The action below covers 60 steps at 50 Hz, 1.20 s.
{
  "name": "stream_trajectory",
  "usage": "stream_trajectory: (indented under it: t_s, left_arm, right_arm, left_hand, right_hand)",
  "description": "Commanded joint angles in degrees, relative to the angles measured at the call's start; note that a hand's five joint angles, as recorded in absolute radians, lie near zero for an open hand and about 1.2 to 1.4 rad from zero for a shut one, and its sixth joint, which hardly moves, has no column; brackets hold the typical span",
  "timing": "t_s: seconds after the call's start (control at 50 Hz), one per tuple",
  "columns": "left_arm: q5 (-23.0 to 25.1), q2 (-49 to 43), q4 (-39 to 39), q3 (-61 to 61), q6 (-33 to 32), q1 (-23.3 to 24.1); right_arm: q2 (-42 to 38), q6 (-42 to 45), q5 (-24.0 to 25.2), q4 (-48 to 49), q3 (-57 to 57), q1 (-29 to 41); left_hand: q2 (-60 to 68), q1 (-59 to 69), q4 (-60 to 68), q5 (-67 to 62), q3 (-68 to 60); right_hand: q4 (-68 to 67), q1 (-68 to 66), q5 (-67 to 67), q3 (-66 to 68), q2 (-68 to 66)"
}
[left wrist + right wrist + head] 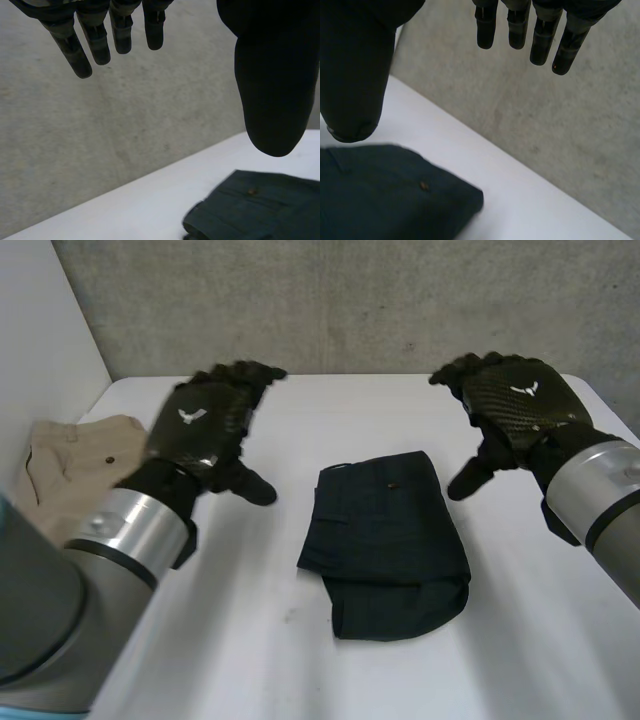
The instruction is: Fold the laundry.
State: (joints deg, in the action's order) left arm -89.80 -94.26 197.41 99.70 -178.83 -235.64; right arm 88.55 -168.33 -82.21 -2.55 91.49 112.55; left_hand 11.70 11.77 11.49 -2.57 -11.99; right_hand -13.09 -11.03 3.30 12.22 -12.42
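Observation:
A dark navy garment [388,540] lies folded into a compact rectangle in the middle of the white table [300,660]. My left hand [205,425] hovers above the table to the left of it, fingers straight and spread, holding nothing. My right hand [515,405] hovers to the right of the garment, also open and empty. In the left wrist view the fingers [95,40] hang straight and the folded garment [255,210] lies below the thumb [275,90]. The right wrist view shows straight fingers [540,35] and the garment [385,195] under the thumb [355,75].
A beige garment [75,465] lies folded at the table's far left, beside the white side wall [40,330]. A grey concrete wall [380,300] stands behind the table. My left forearm [70,580] crosses the near left of the table.

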Motion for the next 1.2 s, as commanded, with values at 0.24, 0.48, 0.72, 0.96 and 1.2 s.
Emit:
stream_trajectory:
  t_s: [0.24,0.48,0.72,0.96,1.2]
  left_arm:
    - [-0.37,-25.87,2.80,-9.96,-16.64,7.83]
    - [-1.16,-31.77,1.66,-15.33,-16.99,8.35]
    - [-8.11,-28.52,0.69,-14.10,-20.86,10.81]
    - [-8.72,-21.67,0.51,-7.77,-20.95,12.13]
    - [-10.30,-22.10,-0.36,-4.51,-20.95,14.68]
  right_arm:
    - [-0.40,2.92,3.63,5.27,18.01,-9.02]
    - [-5.93,-4.10,6.79,11.17,22.06,-10.77]
    - [-12.09,-5.78,8.73,11.17,20.22,-10.25]
    - [-12.09,-7.27,8.64,11.08,19.86,-10.51]
    - [-15.33,-8.15,9.17,11.26,18.37,-10.16]
  left_hand:
    - [7.91,7.84,8.12,-7.04,-7.62]
    - [45.07,45.00,45.28,-44.20,-44.78]
    - [68.30,68.23,68.51,-67.43,-68.01]
    - [68.30,68.23,68.51,-67.43,-68.01]
    - [60.16,60.09,60.37,-59.29,-59.87]
  right_hand:
    - [3.09,1.03,-3.30,-2.22,2.42]
    - [-0.52,-2.58,0.32,1.39,-1.19]
    - [-3.05,-5.11,2.84,3.92,-3.72]
    - [-3.21,-5.27,3.01,4.09,-3.89]
    - [-7.76,-9.82,7.55,8.63,-8.43]
